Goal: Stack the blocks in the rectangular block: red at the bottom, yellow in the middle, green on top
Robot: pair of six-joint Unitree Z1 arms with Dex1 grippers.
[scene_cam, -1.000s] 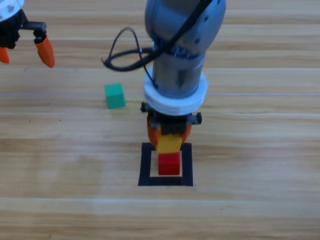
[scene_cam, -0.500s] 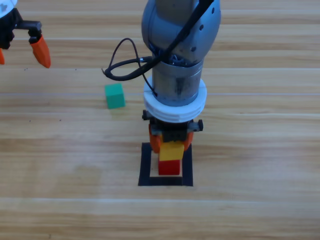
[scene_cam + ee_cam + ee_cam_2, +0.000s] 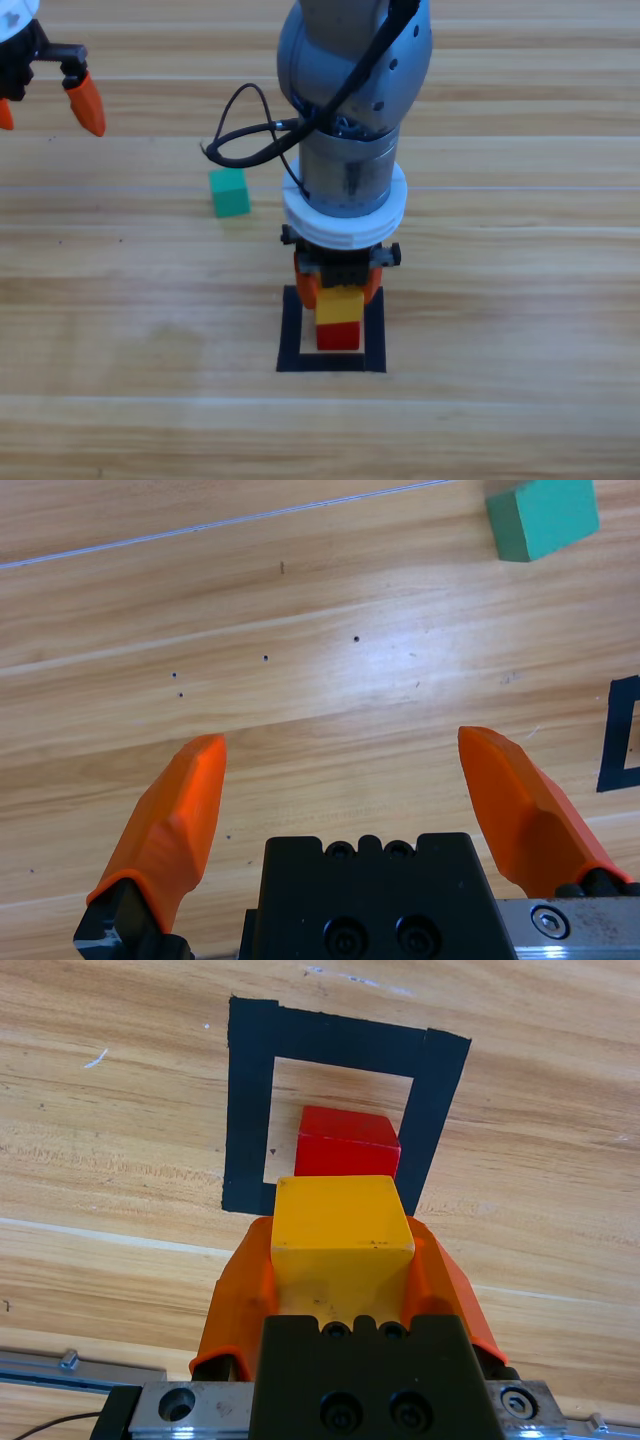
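The red cube (image 3: 339, 338) sits inside the black tape square (image 3: 290, 335) at the table's middle front. My right gripper (image 3: 339, 290) comes down over it and is shut on the yellow cube (image 3: 340, 306), which hangs right over the red one; whether they touch I cannot tell. In the right wrist view the yellow cube (image 3: 342, 1230) is clamped between the orange jaws of the right gripper (image 3: 342, 1242), with the red cube (image 3: 348, 1142) and the tape square (image 3: 250, 1090) beyond. The green cube (image 3: 229, 192) lies alone to the left. My left gripper (image 3: 45, 110) waits open at the far left.
The left wrist view shows the left gripper (image 3: 342, 742) over bare wood, the green cube (image 3: 543, 518) at its top right and a corner of the tape square (image 3: 620, 735) at its right edge. A black cable (image 3: 240, 135) loops off the right arm above the green cube.
The right gripper has brought the yellow cube down and slightly left, so it now covers more of the red cube. The left gripper has hardly moved.
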